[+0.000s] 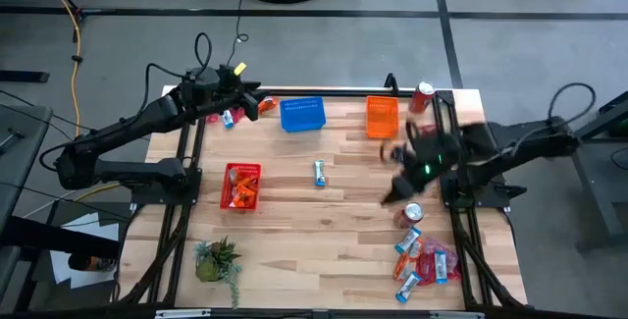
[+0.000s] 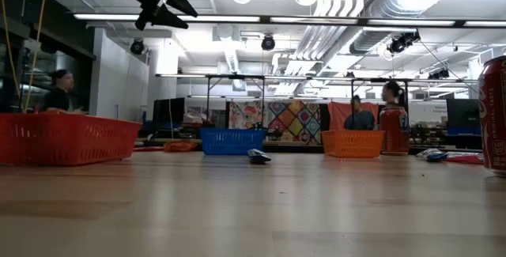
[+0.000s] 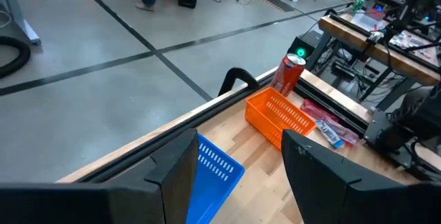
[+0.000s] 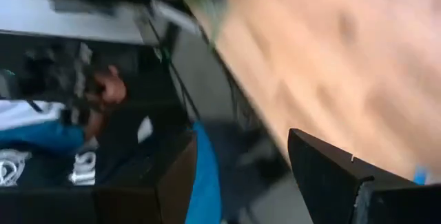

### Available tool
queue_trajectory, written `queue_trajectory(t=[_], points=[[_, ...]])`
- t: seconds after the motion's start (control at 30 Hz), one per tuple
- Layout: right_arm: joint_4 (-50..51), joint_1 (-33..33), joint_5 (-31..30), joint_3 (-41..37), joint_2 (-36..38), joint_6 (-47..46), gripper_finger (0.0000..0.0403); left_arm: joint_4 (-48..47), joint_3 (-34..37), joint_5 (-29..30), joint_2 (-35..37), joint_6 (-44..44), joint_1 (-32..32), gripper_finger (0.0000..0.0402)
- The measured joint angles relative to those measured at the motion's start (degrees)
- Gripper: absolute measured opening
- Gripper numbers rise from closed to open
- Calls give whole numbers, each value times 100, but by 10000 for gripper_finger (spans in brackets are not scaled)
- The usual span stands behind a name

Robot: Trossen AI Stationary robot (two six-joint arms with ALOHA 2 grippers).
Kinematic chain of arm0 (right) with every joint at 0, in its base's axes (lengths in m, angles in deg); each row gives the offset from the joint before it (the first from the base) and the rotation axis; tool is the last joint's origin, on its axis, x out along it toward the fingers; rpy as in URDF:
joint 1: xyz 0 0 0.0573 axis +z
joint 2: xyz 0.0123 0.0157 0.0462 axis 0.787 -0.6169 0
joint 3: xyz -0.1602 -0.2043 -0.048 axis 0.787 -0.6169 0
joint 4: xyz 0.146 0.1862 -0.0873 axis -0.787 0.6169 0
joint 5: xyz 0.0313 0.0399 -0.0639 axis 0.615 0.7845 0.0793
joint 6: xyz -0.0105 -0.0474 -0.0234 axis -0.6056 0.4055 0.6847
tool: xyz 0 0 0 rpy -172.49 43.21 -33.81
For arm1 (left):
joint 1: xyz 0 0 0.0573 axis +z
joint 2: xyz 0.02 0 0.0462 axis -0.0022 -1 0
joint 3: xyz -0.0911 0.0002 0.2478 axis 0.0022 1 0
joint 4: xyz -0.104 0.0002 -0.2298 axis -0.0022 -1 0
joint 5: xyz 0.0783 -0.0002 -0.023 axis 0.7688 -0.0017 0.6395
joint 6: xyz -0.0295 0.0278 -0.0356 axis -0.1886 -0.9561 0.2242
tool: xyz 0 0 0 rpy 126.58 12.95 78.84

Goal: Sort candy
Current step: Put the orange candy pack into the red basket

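Note:
Candy lies in several places: a pile of wrapped bars (image 1: pixel 422 260) at the near right, one blue-and-white bar (image 1: pixel 320 172) mid-table, one (image 1: pixel 233 116) at the far left, and some inside the red basket (image 1: pixel 240 186). The blue basket (image 1: pixel 302 113) and the orange basket (image 1: pixel 383 116) stand along the far edge. My left gripper (image 1: pixel 257 105) hovers open at the far left beside the blue basket, with nothing between its fingers (image 3: pixel 176 165). My right gripper (image 1: pixel 397 189) is blurred, open and empty above the table's right part.
One red soda can (image 1: pixel 422 98) stands at the far right by the orange basket, another (image 1: pixel 413 213) above the candy pile. A small plant (image 1: pixel 216 258) sits at the near left. More wrapped candy (image 3: pixel 329 131) lies beside the orange basket. People show in the room behind.

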Motion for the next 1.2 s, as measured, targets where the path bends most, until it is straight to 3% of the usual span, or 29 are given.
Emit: queue_trajectory(t=[0.13, 0.23, 0.37, 0.47, 0.57, 0.63, 0.97, 1.2], points=[[530, 1289, -513, 0, -372, -1415, 222, -4, 0, -2, 0, -70, 0, 195], [632, 2008, -222, -176, -833, -2314, 222, -5, 0, 0, 0, -248, 0, 195], [-571, 2718, 274, -949, -1405, -3743, 222, -6, 0, 1, 0, -364, -2, 195], [-1855, 3032, 93, -1629, -1796, -4794, 222, -6, 0, 2, 0, -519, -2, 195], [-2376, 3125, -407, -2085, -2145, -5673, 222, -6, 0, 2, 0, -601, -2, 195], [-2470, 3084, -601, -2177, -2344, -5780, 222, -6, 0, 2, 0, -604, -2, 195], [-1796, 2934, -358, -1971, -3266, -5752, 222, -9, 0, 2, 0, -601, -2, 195], [-1692, 2932, -338, -1904, -3477, -5747, 206, -9, -4, 2, 0, -601, -2, 195]])
